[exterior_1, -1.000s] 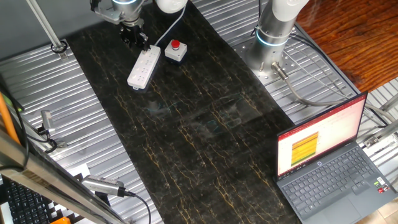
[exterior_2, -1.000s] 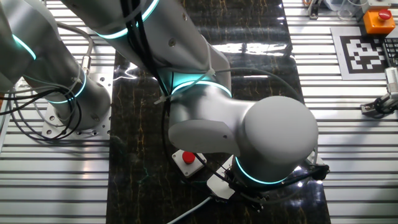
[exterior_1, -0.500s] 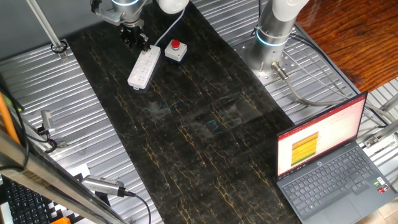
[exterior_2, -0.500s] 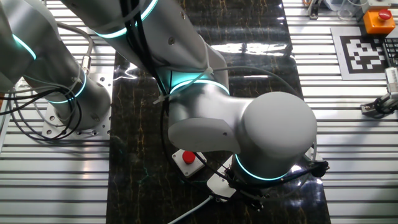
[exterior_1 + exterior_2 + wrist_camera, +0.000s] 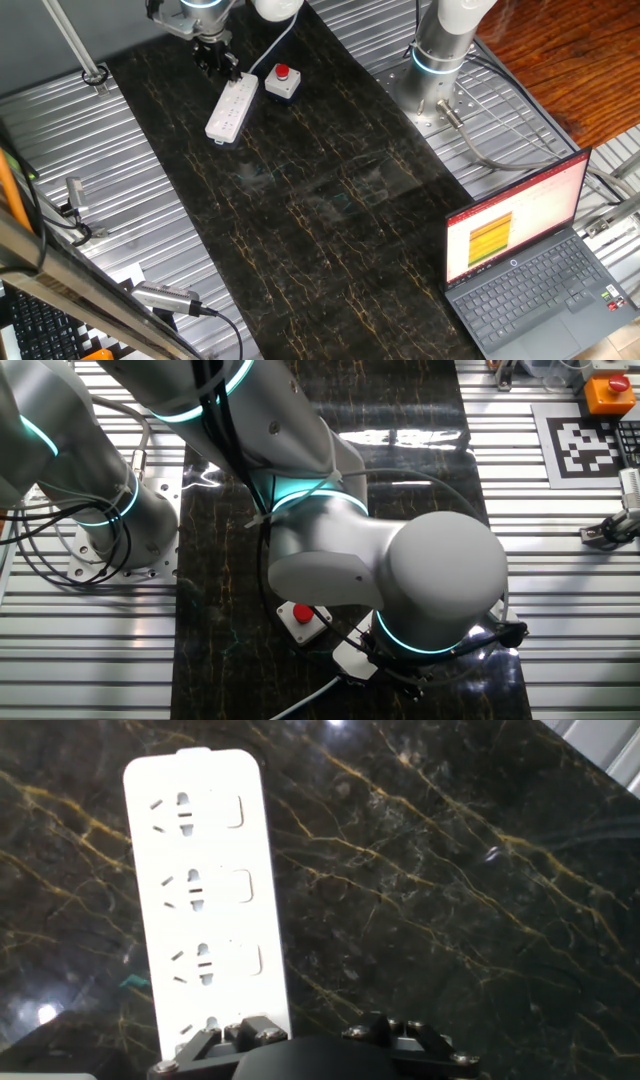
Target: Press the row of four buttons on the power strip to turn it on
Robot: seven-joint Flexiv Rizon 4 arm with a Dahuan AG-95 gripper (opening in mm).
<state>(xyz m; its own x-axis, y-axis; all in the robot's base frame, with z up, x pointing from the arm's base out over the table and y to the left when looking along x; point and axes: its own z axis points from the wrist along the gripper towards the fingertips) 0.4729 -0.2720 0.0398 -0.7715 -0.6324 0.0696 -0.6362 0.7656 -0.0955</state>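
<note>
The white power strip (image 5: 231, 108) lies slantwise on the dark marble mat, its cable running off toward the back. In the hand view the power strip (image 5: 205, 900) runs top to bottom, with a rocker button (image 5: 240, 886) to the right of each socket. Three buttons show there; the nearest socket is partly hidden behind the hand. My gripper (image 5: 218, 63) hangs over the strip's cable end, and whether it touches is unclear. In the hand view the gripper's dark body (image 5: 315, 1048) shows, with its finger pieces. In the other fixed view the arm covers most of the strip (image 5: 352, 657).
A small white box with a red round button (image 5: 283, 80) sits just right of the strip's cable end. The arm's base (image 5: 440, 60) stands on the ribbed metal table at the back right. An open laptop (image 5: 530, 270) sits at the front right.
The wrist joint has shifted very slightly in the other fixed view. The power strip and the red-button box have not moved.
</note>
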